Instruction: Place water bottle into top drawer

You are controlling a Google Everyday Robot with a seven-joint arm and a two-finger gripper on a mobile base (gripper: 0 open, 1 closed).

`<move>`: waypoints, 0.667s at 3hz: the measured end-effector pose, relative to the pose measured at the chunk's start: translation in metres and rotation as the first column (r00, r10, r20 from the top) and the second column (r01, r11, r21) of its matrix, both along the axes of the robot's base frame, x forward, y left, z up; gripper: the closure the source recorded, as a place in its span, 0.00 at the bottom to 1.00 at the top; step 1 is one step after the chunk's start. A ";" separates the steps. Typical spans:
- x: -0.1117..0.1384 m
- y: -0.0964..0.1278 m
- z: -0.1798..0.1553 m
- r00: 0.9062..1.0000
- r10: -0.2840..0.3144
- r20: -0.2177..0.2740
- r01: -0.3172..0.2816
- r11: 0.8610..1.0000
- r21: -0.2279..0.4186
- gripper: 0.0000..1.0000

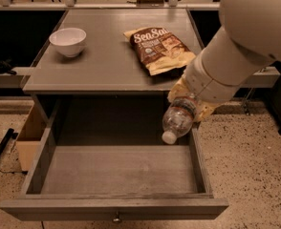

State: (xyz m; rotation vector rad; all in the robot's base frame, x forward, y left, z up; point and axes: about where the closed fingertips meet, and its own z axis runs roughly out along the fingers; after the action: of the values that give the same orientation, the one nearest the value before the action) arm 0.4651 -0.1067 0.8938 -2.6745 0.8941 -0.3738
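Observation:
The water bottle (178,119) is a clear ribbed bottle with a white cap, held tilted with the cap pointing down and left. It hangs over the right rear part of the top drawer (116,171), above its floor. My gripper (190,100) is shut on the bottle's upper end, its yellowish fingers wrapped around the body, just in front of the table's front right edge. The white arm comes in from the upper right. The grey drawer is pulled fully out and holds nothing; its small metal knob (115,219) shows at the bottom.
On the grey tabletop (107,63) sit a white bowl (68,41) at the left and a brown and yellow chip bag (158,49) at the right. A tan cardboard box (29,137) stands on the floor left of the drawer.

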 end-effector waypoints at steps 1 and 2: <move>-0.023 0.019 0.007 0.997 0.069 0.039 -0.068 0.997 -0.030 1.00; -0.022 0.025 0.007 0.995 0.084 0.044 -0.083 0.996 -0.031 1.00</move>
State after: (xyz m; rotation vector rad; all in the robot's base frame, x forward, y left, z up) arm 0.4434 -0.0817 0.9011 -2.7080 0.7669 -0.4298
